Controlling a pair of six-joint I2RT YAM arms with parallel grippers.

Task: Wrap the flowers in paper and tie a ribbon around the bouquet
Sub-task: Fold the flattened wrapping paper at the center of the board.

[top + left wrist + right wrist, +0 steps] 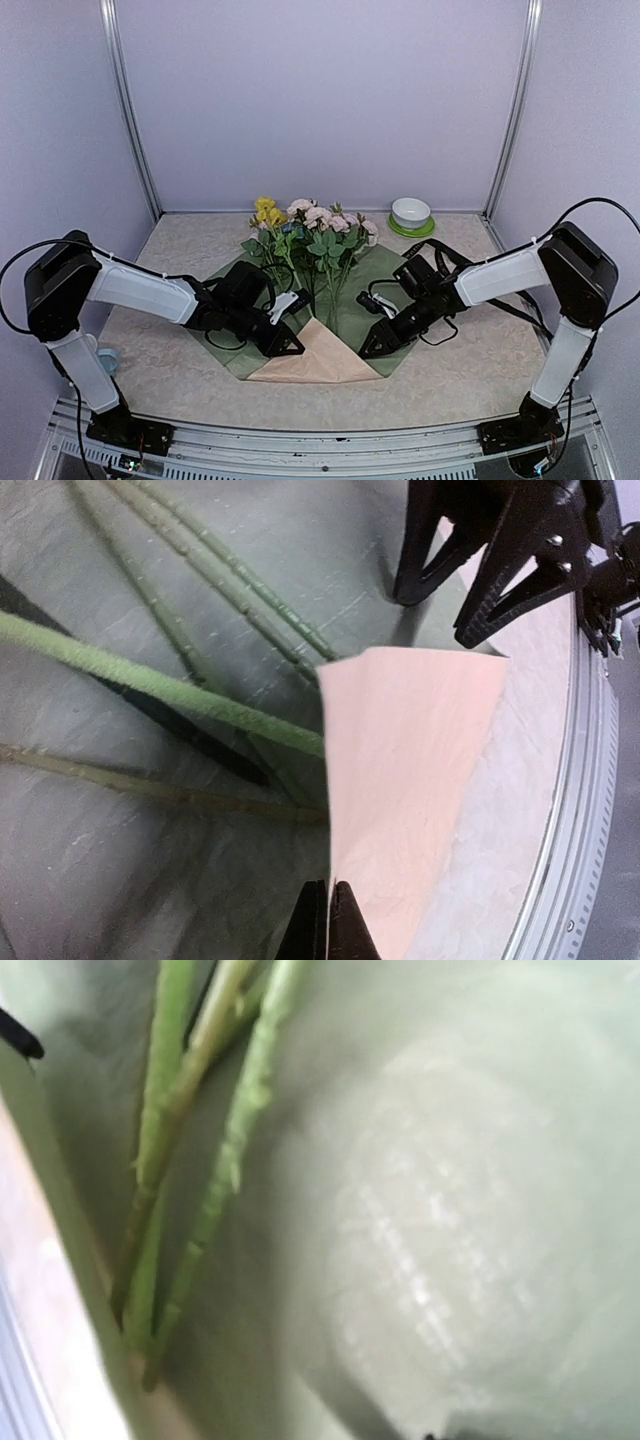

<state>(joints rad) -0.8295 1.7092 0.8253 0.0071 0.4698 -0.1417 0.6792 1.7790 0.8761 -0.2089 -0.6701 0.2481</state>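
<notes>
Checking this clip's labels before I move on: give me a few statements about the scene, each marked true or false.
1. The left gripper is shut on the peach paper. True.
2. The flowers stand in the white bowl. False: they lie on the green paper.
3. The right gripper has its jaws open. True.
4. The white bowl sits on the green paper. False: it stands beyond it, at the back right.
</notes>
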